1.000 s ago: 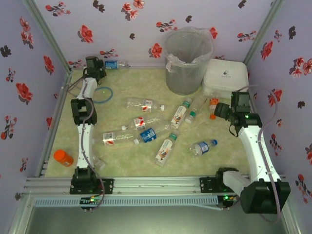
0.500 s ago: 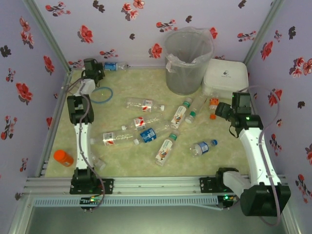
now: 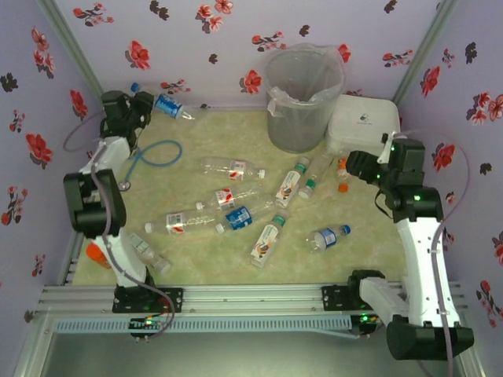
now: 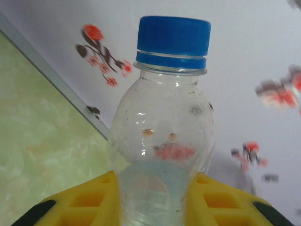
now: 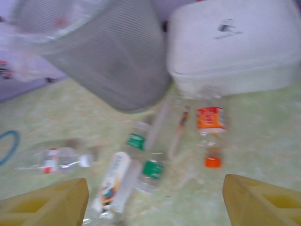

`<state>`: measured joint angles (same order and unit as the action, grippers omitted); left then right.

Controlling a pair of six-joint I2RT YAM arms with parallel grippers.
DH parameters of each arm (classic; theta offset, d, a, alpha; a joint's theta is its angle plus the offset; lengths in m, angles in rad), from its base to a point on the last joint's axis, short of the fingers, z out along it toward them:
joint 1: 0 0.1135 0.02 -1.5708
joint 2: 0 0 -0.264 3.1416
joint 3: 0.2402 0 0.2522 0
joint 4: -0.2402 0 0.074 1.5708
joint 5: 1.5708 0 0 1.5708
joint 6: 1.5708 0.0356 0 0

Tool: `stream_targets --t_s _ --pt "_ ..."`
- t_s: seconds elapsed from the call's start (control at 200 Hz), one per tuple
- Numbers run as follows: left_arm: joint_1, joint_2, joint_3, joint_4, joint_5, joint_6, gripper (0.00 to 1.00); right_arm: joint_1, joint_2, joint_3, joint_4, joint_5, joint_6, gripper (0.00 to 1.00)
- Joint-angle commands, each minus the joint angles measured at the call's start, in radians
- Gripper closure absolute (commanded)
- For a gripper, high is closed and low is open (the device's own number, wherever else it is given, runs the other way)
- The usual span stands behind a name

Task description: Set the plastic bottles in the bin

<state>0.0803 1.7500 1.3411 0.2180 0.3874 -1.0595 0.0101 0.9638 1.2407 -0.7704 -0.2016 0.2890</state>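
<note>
Barely started, by the look of it. Got one blue-capped bottle (image 4: pixel 162 141) clamped in the left pincer (image 3: pixel 148 104), held up by the far-left corner, well apart from the bin (image 3: pixel 302 129). Can't make out anything inside that bin from above. Got the right pincer (image 5: pixel 155 202) gaping wide, gripping nothing, hovering near the orange-capped bottle (image 5: pixel 210 123) beside the white box (image 5: pixel 235 52). Leaves roughly nine other bottles scattered across the desk (image 3: pixel 204 263), so pretty much the whole job.

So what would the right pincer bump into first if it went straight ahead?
The right pincer would probably meet the green-labelled bottles first, lying just before the bin; the picture is blurry, so depth is uncertain.
</note>
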Motion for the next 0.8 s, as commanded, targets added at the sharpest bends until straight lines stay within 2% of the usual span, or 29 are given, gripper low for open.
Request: stream_targets --t_s 0.0,0.18,0.335,0.405,0.575,0.795 --pt "-0.029 -0.134 -0.108 -0.067 0.163 0.339 0.71 0.065 0.061 0.102 -0.003 -0.214 0.032 0.26" --pt "-0.149 -0.288 -0.163 -0.248 0.286 0.746 0.71 0.299 0.265 0.283 0.054 -0.329 0.013 0.27" --pt "-0.293 -0.319 -0.138 -0.405 0.322 1.011 0.7 0.392 0.441 0.377 0.213 -0.451 0.07 0.28" --pt "-0.33 -0.312 -0.122 -0.431 0.338 1.059 0.7 0.422 0.506 0.412 0.271 -0.465 0.101 0.28" --pt "-0.374 -0.29 -0.097 -0.395 0.369 1.04 0.7 0.495 0.641 0.487 0.333 -0.461 0.111 0.25" --pt "-0.418 -0.268 -0.068 -0.354 0.384 1.033 0.7 0.522 0.75 0.539 0.341 -0.412 0.101 0.21"
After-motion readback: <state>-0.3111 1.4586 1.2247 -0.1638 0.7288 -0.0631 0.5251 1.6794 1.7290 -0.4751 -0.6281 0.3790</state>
